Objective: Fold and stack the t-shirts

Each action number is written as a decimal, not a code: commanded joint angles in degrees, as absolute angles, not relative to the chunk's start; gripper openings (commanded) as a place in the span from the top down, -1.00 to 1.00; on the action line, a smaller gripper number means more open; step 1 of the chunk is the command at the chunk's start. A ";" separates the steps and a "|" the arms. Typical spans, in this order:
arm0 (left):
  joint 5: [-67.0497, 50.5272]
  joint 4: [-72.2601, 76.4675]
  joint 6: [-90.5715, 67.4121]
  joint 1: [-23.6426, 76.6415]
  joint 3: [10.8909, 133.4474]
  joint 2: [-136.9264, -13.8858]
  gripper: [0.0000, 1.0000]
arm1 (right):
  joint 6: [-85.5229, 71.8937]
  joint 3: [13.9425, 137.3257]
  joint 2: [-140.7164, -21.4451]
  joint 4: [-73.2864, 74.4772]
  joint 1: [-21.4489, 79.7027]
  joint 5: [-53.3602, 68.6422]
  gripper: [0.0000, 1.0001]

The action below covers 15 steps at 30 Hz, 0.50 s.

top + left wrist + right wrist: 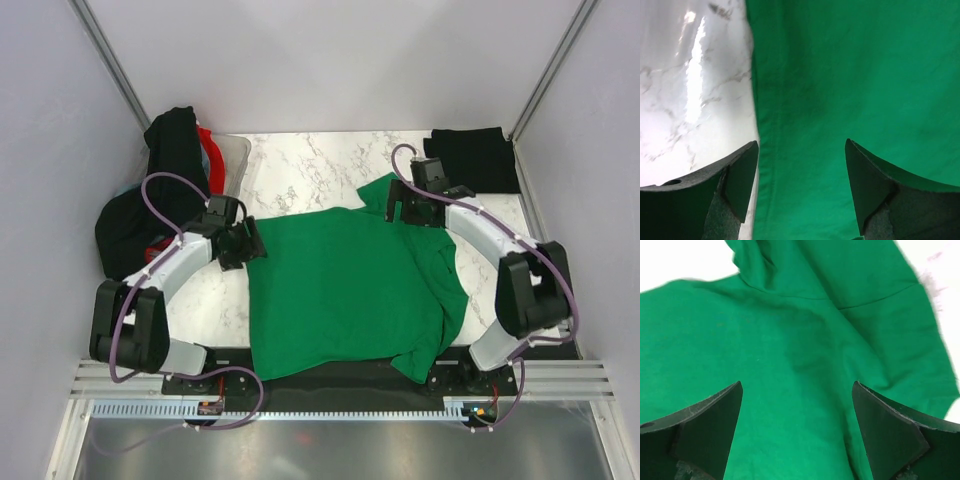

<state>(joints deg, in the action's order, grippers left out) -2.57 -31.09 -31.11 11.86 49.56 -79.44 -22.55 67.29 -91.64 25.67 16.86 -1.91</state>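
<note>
A bright green t-shirt [345,285] lies spread on the marble table, its right side folded over in wrinkles. My left gripper [243,243] is open above the shirt's left hem edge [757,125]. My right gripper [408,205] is open above the shirt's upper right part, near a sleeve [875,335]. A folded black t-shirt [472,158] lies at the back right. More black shirts [160,190] and a red one [207,148] hang over the tub at the back left.
A translucent plastic tub [232,160] stands at the back left. Grey walls close in the table on three sides. A black rail [330,375] with the arm bases runs along the near edge.
</note>
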 commanded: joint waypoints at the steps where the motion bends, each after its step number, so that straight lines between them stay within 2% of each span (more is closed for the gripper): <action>1: -4.92 -23.47 -34.02 13.53 51.06 -82.08 -0.54 | -23.12 71.80 -97.01 24.43 16.44 -0.62 -0.96; 11: -3.61 -18.03 -34.19 17.05 53.35 -95.08 -0.49 | -21.97 83.30 -116.18 24.43 13.45 2.64 -0.96; 15: -1.34 -18.27 -33.40 17.49 57.81 -103.08 -0.45 | -21.45 87.18 -122.06 24.35 12.13 2.99 -0.96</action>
<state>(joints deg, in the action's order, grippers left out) -3.62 -20.86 -32.77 16.97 55.75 -96.86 -22.35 84.53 -117.84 24.95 13.13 1.91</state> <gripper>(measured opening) 0.731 0.982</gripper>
